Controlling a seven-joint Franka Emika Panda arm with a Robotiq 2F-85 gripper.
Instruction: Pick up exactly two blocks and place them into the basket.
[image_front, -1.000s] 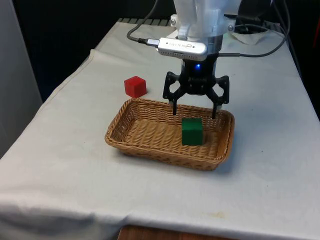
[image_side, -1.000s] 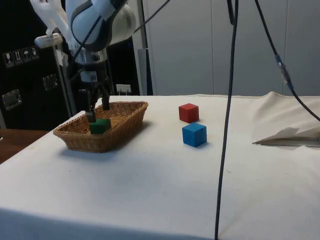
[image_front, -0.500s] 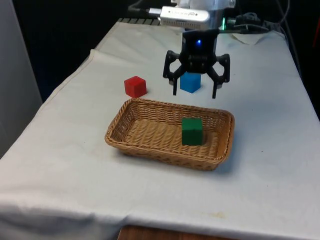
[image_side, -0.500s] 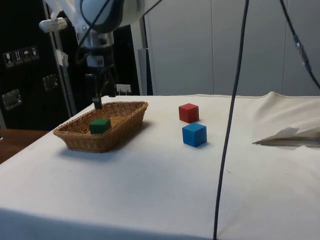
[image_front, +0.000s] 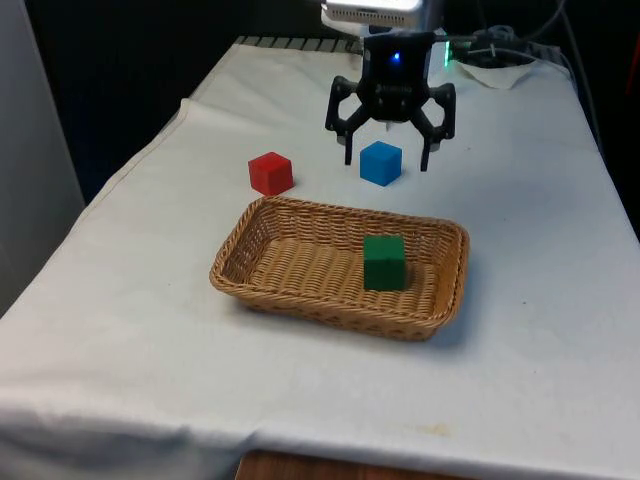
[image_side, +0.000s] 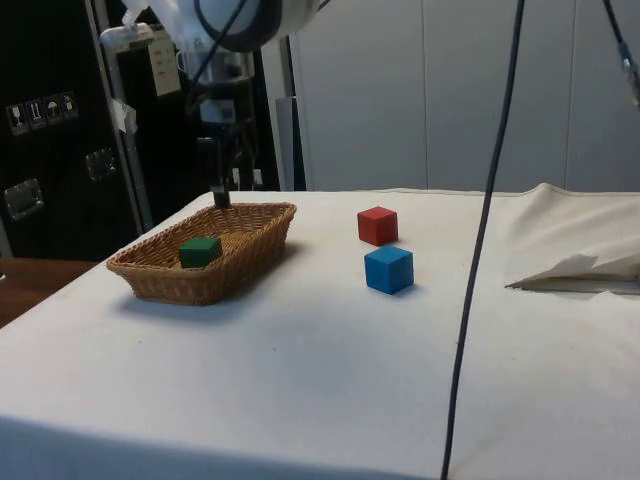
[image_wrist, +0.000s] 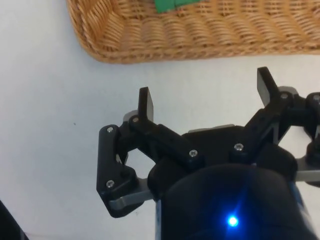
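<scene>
Overhead, the black two-finger gripper (image_front: 390, 160) hangs spread wide and empty above the far part of the woven wicker basket, short of the small blue cube (image_front: 380, 163).

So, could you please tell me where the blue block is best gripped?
Probably from straight above, closing the tool on two opposite upright faces of the blue block. It sits flat on the cloth, apart from the red block and the basket, so its sides are free.

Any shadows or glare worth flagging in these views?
Front view: even light, basket casts a soft shadow on the cloth. Side view: no glare, blue block shadowed faintly. Wrist view: dark end effector against bright cloth, weave still clear.
</scene>
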